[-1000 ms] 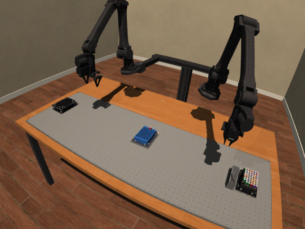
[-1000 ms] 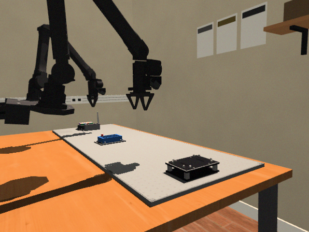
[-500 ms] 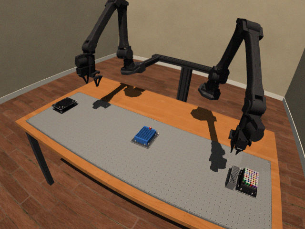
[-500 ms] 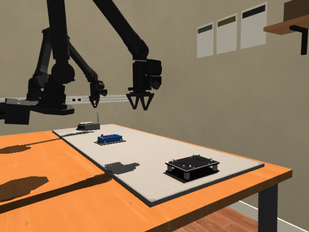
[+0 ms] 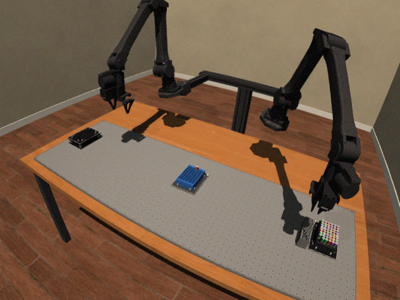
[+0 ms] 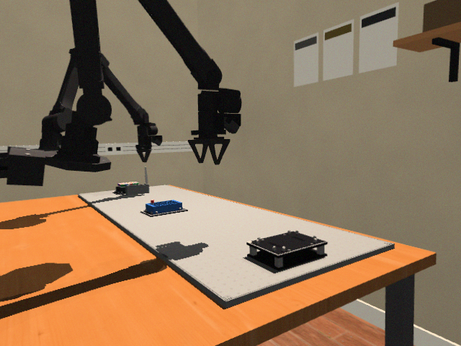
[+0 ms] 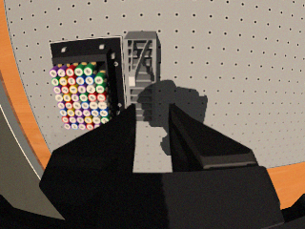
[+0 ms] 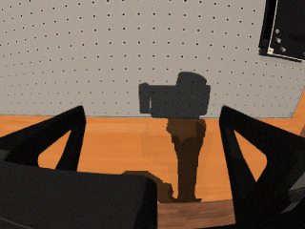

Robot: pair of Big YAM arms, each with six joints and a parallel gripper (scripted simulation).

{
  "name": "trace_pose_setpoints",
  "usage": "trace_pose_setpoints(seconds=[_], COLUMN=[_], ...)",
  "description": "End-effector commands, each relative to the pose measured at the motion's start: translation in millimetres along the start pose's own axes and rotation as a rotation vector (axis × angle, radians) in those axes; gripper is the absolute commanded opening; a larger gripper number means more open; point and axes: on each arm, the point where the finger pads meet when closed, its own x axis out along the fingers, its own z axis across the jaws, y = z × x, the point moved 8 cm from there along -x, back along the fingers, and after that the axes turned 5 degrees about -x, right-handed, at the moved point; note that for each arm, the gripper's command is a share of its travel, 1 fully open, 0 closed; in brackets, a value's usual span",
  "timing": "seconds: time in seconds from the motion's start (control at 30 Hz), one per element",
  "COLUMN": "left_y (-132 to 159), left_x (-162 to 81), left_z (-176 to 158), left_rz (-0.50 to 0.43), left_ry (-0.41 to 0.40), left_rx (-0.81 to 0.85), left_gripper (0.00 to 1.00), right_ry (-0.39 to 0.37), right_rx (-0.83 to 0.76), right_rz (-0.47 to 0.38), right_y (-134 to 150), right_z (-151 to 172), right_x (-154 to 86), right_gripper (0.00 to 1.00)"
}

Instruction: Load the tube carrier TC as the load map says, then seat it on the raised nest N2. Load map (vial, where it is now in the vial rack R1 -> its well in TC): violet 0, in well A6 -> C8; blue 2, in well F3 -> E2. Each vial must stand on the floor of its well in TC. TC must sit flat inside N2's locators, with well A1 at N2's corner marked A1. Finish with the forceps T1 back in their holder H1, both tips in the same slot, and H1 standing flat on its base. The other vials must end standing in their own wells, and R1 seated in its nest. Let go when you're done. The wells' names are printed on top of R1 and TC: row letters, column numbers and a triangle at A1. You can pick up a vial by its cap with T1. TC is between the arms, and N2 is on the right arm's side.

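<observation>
Forceps [image 5: 307, 231] [image 6: 146, 174] [image 7: 143, 59] pickup likely: we need left fingers [image 5: 315, 212] [image 6: 145, 161], narrow, empty, lined up near counter's [image 5: 210, 135] [image 6: 148, 316] [image 7: 286, 181] [image 8: 119, 138] left edge; right fingers [image 5: 120, 110] [image 6: 209, 163] wide.

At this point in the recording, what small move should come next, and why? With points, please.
Probably the left gripper [image 5: 315, 212] [image 6: 145, 161] [image 7: 152, 112] should ease over the forceps [image 6: 146, 174] [image 7: 144, 61] and then lower. It hangs above the holder [image 5: 302, 242] [image 6: 137, 189] [image 7: 154, 43], its fingers parted with nothing between them, and in its wrist view the forceps lie farther out than the fingertips.
</observation>
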Motion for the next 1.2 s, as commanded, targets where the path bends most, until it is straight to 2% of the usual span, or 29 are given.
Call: trace_pose_setpoints(seconds=[0.0,0.17,0.2,0.3,0.43,0.77,0.8,0.97,1.0,1.03,1.13,1.17], left_y=[-17.9,-26.0,-32.7,-15.5,-10.0,-11.1,-21.3,-11.4,-20.7,-11.0,-10.6,-20.4], left_x=[0.1,2.9,2.0,7.1,0.8,1.0,-2.5,-2.0,-2.5,-0.5,1.2,-2.5], left_z=[18.8,29.3,17.1,8.1,20.9,15.7,20.2,16.9,20.1,16.9,16.9,20.1], left_rz=[-0.005,-0.005,-0.009,0.02,0.012,0.01,-0.015,0.002,-0.015,0.003,0.005,-0.015], left_ry=[-0.001,-0.002,0.002,0.016,0.005,0.007,-0.006,0.003,-0.006,0.003,0.004,-0.006], left_rx=[0.009,0.009,0.033,0.035,0.008,0.017,0.009,0.016,0.009,0.015,0.015,0.009], left_gripper=[0.24,0.24,0.24,0.24,0.24,0.24,0.24,0.24,0.24,0.24,0.24,0.24], right_ry=[0.021,0.021,0.021,0.021,0.021,0.021,0.021,0.021,0.021,0.021,0.021,0.021], right_rx=[0.031,0.031,0.031,0.031,0.031,0.031,0.031,0.031,0.031,0.031,0.031,0.031], right_rz=[-0.076,-0.076,-0.076,-0.076,-0.076,-0.076,-0.076,-0.076,-0.076,-0.076,-0.076,-0.076], right_y=[-26.2,-26.2,-26.2,-26.2,-26.2,-26.2,-26.2,-26.2,-26.2,-26.2,-26.2,-26.2], right_z=[-11.2,-11.2,-11.2,-11.2,-11.2,-11.2,-11.2,-11.2,-11.2,-11.2,-11.2,-11.2], right_x=[-18.8,-18.8,-18.8,-18.8,-18.8,-18.8,-18.8,-18.8,-18.8,-18.8,-18.8,-18.8], right_gripper=[1.0,1.0,1.0,1.0,1.0,1.0,1.0,1.0,1.0,1.0,1.0,1.0])
